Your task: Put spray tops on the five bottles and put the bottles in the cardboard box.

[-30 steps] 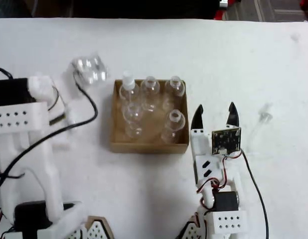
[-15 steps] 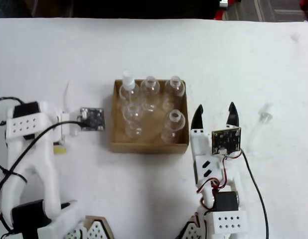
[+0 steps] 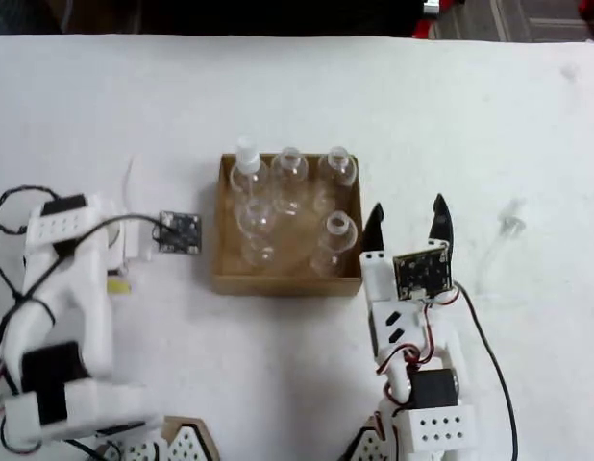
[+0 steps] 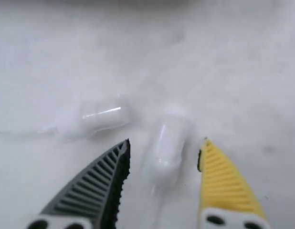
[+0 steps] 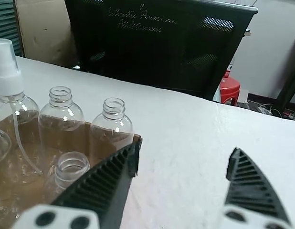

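Where right claw (image 3: 407, 204) gapes beside cardboard box (image 3: 287, 284) edge, 5 bottles (image 3: 289, 171) inside.

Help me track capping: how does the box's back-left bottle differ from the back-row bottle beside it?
The back-left bottle wears a white spray top; the middle bottle has an open neck. A dip tube runs down inside the back-left bottle; the middle bottle has none. Both are clear, upright, in the cardboard box.
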Tool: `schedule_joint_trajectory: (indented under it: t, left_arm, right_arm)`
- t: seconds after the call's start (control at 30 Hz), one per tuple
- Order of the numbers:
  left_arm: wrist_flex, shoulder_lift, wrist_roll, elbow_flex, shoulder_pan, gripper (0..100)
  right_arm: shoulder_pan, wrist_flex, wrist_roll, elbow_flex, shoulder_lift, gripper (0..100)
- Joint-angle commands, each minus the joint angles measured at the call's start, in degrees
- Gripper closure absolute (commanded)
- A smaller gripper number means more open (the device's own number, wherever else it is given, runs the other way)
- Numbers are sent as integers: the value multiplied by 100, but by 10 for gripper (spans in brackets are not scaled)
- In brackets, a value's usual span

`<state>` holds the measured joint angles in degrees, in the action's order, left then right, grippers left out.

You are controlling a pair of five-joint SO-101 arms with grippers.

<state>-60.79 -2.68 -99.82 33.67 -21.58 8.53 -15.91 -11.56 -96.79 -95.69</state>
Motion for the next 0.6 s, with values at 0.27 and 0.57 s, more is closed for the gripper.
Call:
schedule_joint_trajectory:
  t: [0.27, 0.57]
  left_arm:
    - [-26, 769, 35, -695, -31, 782]
    - [484, 769, -360, -220, -66, 804]
  right_arm:
    - [31, -40, -97, -35, 13, 729]
    - [31, -40, -97, -35, 13, 729]
